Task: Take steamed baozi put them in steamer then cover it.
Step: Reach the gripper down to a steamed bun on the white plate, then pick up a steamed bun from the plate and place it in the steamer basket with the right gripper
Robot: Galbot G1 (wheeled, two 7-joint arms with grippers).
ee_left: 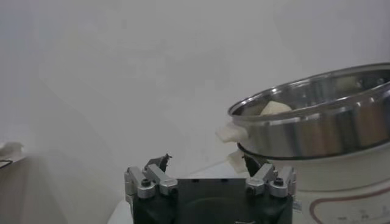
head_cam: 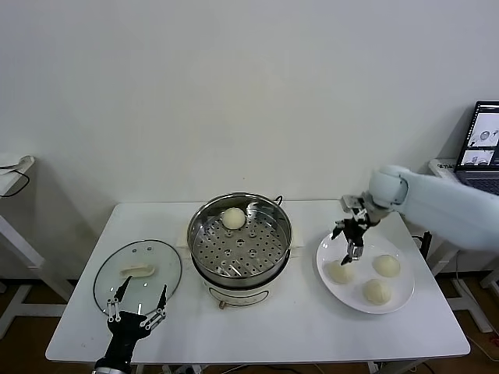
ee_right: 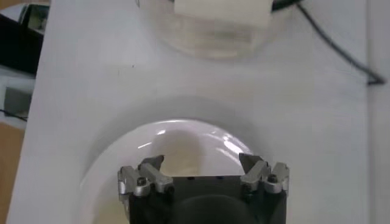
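Note:
The steamer (head_cam: 240,238) stands mid-table with one baozi (head_cam: 233,218) on its perforated tray. Three more baozi lie on a white plate (head_cam: 402,290) to the right: one at the near left (head_cam: 340,271), one at the far right (head_cam: 386,265), one at the front (head_cam: 377,291). My right gripper (head_cam: 351,248) is open and empty, just above the near-left baozi; in the right wrist view it (ee_right: 201,163) hangs over the plate (ee_right: 122,158). The cover (head_cam: 138,273) lies flat on the table at the left. My left gripper (head_cam: 138,308) is open by the cover's front edge. The left wrist view shows the steamer (ee_left: 317,122).
A laptop (head_cam: 483,144) sits on a side table at the far right. A white stand (head_cam: 15,175) is at the far left. The steamer's cream base (ee_right: 219,18) shows beyond the plate in the right wrist view. The table's front edge lies close behind the left gripper.

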